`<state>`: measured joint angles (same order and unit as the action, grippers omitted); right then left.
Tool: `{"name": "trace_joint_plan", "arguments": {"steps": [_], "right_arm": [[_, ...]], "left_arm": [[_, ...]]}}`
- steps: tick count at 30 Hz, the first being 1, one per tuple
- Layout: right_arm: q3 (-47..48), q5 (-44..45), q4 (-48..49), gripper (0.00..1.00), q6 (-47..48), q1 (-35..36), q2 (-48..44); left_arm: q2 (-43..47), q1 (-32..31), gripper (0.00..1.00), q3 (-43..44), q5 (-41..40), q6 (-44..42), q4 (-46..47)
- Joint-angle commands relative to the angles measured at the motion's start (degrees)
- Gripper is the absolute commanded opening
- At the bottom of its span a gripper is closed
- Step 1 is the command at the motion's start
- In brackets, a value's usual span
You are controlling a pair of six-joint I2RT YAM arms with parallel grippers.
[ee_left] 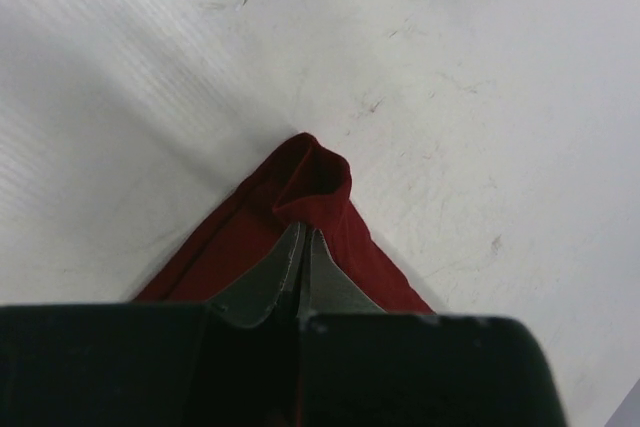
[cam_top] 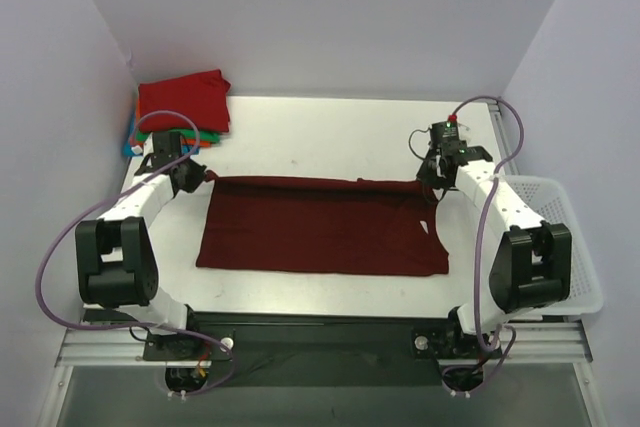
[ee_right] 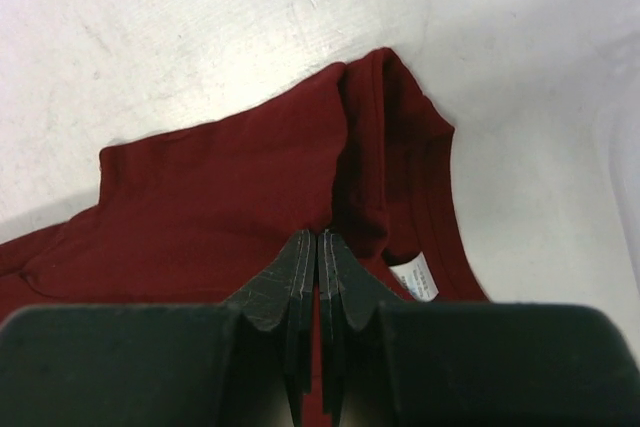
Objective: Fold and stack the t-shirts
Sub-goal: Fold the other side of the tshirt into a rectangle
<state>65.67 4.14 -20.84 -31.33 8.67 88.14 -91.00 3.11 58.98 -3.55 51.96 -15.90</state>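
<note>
Top external view shows both pairs of fingertips meeting the cloth, so the grasps can be read there as well as from the wrist cameras. Left gripper (ee_left: 303,239) has its grey jaws pressed flat together on a far corner of the maroon t-shirt (cam_top: 320,227). The cloth puckers into a small rounded fold just beyond the tips, and the black gripper body blocks the bottom of that view. Right gripper (ee_right: 317,245) is likewise clamped shut, its ribbed dark jaws nipping the shirt's other far corner beside a doubled, stitched hem. A white label (ee_right: 424,277) peeks out, beside one jaw, its print too small to read. The shirt is soft matte knit, lying as a wide, nearly flat rectangle across the middle of the white table (cam_top: 330,132), with its far edge running straight between the two grippers. At the far left corner sits the folded stack (cam_top: 183,102), bright red on top, with only slivers of orange, green and blue showing along its left and near edges. Green and red bits are cut off at the top edge of the left wrist view. The white mesh basket (cam_top: 565,212) stands at the table's right edge, partly behind the right arm
</note>
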Motion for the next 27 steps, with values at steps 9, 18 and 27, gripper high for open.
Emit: {"name": "trace_joint_plan", "arguments": {"steps": [9, 18, 27], "right_arm": [[-9.84, 3.07, 0.89, 0.0, -1.98, 0.91, -8.85], [-17.24, 1.57, 4.93, 0.0, -3.73, 1.79, -9.83], [-20.84, 0.34, 7.74, 0.01, -4.79, 1.79, -8.42]], "left_arm": [[8.56, 1.63, 0.0, -9.75, 1.88, -0.02, 4.21], [10.41, 2.33, 0.0, -15.38, 2.85, 0.16, 6.41], [11.11, 2.33, 0.0, -18.72, 3.2, 0.59, 7.55]]}}
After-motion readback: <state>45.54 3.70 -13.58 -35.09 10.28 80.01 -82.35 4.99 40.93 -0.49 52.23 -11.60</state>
